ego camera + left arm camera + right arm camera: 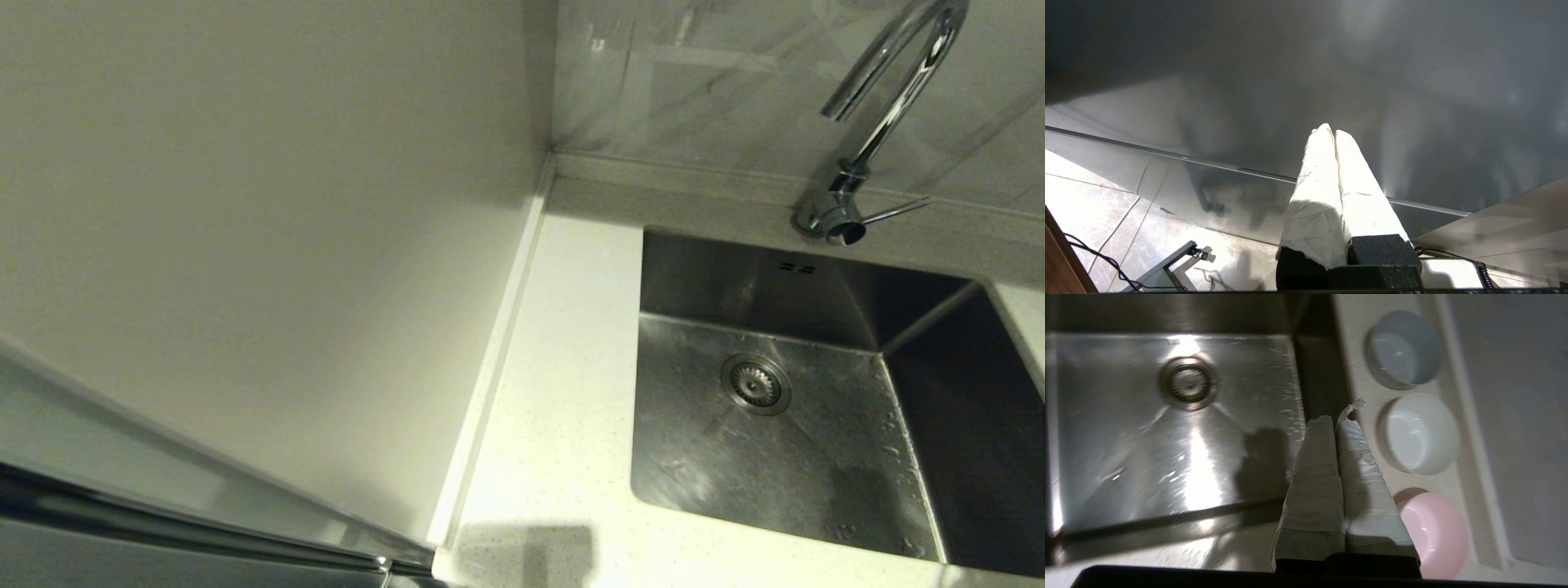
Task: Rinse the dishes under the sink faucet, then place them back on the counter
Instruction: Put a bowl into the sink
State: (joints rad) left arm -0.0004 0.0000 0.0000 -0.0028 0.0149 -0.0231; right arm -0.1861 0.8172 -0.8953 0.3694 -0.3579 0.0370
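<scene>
Steel sink (pixel 1167 428) sits empty; three bowls (pixel 1423 433) wait on the counter (pixel 1457 416). Right pincer (pixel 1337 416), pressed together, hovers beside them; it must spread to grasp one.

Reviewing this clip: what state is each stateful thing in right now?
Sink faucet: no water running.
Sink: no dishes inside, wet droplets.
Three bowls: upright, empty, in a row on the counter.
Left gripper: shut, holding nothing.
Right gripper: shut, holding nothing.

The head camera looks steeply down on the sink (pixel 784 425). The right wrist camera faces down, nearer, sharing its drain (pixel 1188 383). The left wrist camera mostly faces a dark, shiny metal panel.
</scene>
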